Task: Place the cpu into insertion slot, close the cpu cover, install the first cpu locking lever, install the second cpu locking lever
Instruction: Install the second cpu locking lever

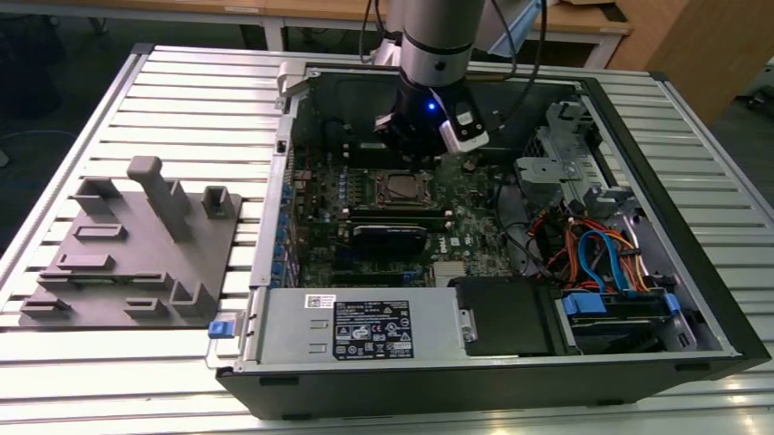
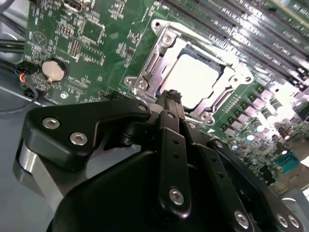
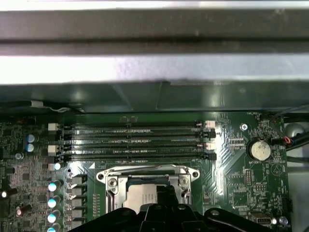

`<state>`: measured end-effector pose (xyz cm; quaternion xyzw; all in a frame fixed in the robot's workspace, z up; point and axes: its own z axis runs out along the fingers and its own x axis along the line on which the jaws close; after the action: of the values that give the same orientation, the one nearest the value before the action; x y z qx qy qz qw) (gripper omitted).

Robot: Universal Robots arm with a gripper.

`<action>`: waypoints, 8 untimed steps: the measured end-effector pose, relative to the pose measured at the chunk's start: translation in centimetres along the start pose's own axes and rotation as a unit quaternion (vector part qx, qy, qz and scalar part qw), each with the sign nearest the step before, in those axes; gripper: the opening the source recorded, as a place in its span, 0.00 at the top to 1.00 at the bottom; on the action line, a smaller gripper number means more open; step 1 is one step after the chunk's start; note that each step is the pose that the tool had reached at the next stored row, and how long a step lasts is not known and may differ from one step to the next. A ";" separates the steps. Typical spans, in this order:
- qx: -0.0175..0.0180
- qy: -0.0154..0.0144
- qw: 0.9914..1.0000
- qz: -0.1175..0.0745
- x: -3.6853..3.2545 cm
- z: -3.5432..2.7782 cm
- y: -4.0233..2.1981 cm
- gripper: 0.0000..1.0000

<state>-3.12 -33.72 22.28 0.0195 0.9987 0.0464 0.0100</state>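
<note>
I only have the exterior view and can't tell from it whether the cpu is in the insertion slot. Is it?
Observer: Yes. In both wrist views the cpu lies in the insertion slot, pale top up.
Operator: And the cover?
Observer: The cpu cover lies flat over the slot, its window framing the chip.
Operator: Where's the gripper?
Observer: In the second wrist view the gripper has its fingertips together at the cover's edge, holding nothing.

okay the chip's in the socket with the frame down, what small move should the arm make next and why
Probably nudge the gripper sideways toward a locking lever. The cpu sits in the slot with the cover flat around it, and the gripper tip hovers at the cover's edge, holding nothing.
</note>
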 end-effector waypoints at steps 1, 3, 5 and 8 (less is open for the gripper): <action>0.000 0.000 1.000 0.000 0.00 -0.01 -0.15 0.89; 0.000 0.000 1.000 0.000 -0.01 -0.03 -0.35 0.89; 0.000 0.000 1.000 0.000 -0.01 -0.02 -0.36 0.89; 0.000 0.000 1.000 0.000 -0.02 -0.06 -0.69 0.89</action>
<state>-3.12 -34.42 22.27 0.0196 0.9987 0.0460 0.0100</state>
